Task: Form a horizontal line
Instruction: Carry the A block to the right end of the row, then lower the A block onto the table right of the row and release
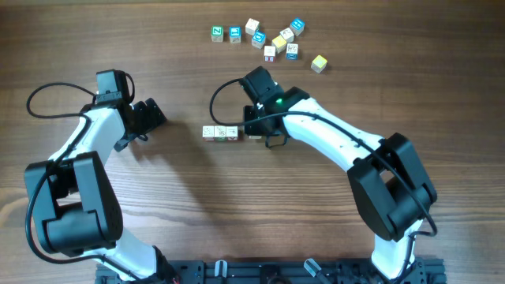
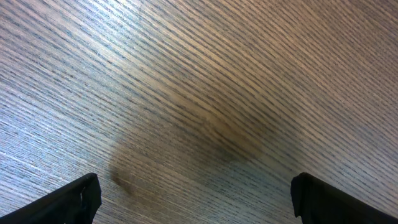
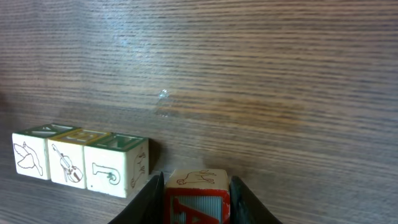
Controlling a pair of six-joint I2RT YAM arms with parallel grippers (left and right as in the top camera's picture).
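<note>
Right gripper [image 3: 196, 194] clamps red-A cube [image 3: 198, 180] just beside horizontal line [image 3: 81, 163] end.

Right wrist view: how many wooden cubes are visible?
4. Three touch side by side at lower left: left cube, middle cube, right cube. The fourth, the red "A" cube, sits in the right end effector at the bottom edge. None seems hidden.

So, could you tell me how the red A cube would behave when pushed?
The red A cube looks like rigid wood, so it probably won't deform in the right tool. Flat faces suggest sliding, not rolling.
</note>
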